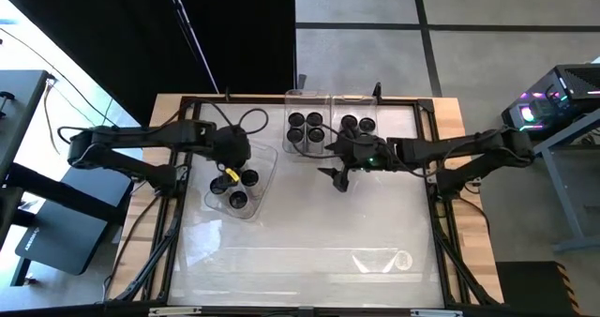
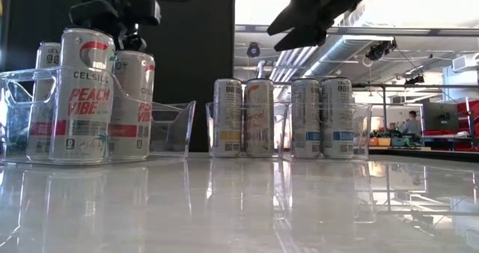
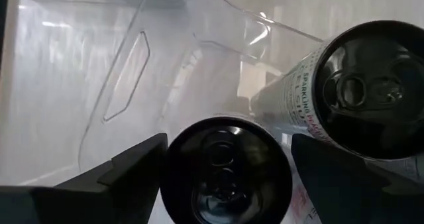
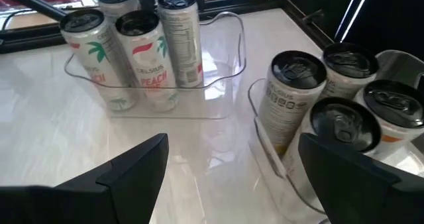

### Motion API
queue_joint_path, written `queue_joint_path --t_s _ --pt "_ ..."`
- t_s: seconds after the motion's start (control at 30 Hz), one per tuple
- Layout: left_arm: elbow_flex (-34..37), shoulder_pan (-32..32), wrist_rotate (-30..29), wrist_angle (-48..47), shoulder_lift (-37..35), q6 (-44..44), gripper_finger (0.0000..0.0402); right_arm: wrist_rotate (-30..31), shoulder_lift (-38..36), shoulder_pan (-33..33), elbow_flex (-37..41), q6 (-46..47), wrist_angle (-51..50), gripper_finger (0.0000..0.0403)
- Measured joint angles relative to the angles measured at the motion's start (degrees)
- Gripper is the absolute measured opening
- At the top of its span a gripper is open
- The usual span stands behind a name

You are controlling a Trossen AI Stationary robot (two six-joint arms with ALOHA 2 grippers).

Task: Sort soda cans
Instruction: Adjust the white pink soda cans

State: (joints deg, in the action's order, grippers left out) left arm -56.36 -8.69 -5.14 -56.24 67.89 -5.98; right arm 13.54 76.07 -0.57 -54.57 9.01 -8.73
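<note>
**Ana:** Cans first, from the left. Four soda cans [image 1: 236, 188] stand in the left bin [image 1: 262, 158], and the left gripper [image 1: 228, 172] hangs right over them. In its wrist view the fingers [image 3: 122, 174] are spread to either side of one dark can top [image 3: 227, 171], not visibly squeezing it.

**Ben:** Further right?

**Ana:** The middle bin [image 1: 291, 99] holds four cans [image 1: 306, 128], and the bin beside it [image 1: 361, 99] holds three [image 1: 356, 125]. The right gripper [image 1: 339, 174] hovers above bare table just in front of them, fingers apart and empty.

**Ben:** How would one handle?

**Ana:** Likely stiff if full, with some weight, but the thin smooth wall looks slippery and could dent. She judges the best hold is across the cylinder just below the rim, kept upright, since neighbours stand close.
</note>
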Motion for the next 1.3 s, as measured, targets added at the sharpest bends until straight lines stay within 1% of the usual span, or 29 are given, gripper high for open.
queue_joint_path --t_s 0.13,0.2,0.33,0.47,0.6,0.73,0.9,1.07,1.13,1.3 --pt "0.0 0.0 0.4 -1.6 0.5 1.2 0.0308 0.0 0.0 -0.9 0.0 -0.2 0.0 0.0334" --pt "0.0 0.0 0.6 -2.5 0.5 1.7 0.0292 0.0 0.0 -1.3 0.0 -0.4 0.0 0.0334" --pt "0.0 0.0 0.1 -2.8 0.4 4.3 0.0247 0.0 0.0 -1.5 0.0 -0.4 0.3 0.0334" --pt "0.0 0.1 -0.8 -4.2 0.3 10.1 0.0246 0.0 0.0 -1.5 0.0 -0.4 0.6 0.0334" --pt "-0.1 1.0 -0.9 -8.9 -1.1 15.9 0.0246 0.0 0.0 -1.5 0.0 -0.4 1.1 0.0334" --pt "0.0 1.4 0.6 -11.8 -3.7 21.2 0.0246 0.0 0.0 -1.4 0.0 -0.5 1.8 0.0334" --pt "0.0 1.9 5.3 -12.3 -5.8 25.5 0.0246 0.0 0.1 -1.4 0.0 -0.5 3.4 0.0334" --pt "0.0 2.9 5.7 -12.3 -4.6 26.3 0.0246 0.0 0.1 -1.3 0.0 -0.5 3.5 0.0334" --pt "0.1 3.0 5.8 -11.3 -3.9 26.8 0.0251 0.0 0.1 -1.3 0.0 -0.5 3.5 0.0334" --pt "0.1 3.1 7.9 -11.6 -2.8 27.0 0.0321 0.0 0.1 -1.3 0.0 -0.4 3.5 0.0334"
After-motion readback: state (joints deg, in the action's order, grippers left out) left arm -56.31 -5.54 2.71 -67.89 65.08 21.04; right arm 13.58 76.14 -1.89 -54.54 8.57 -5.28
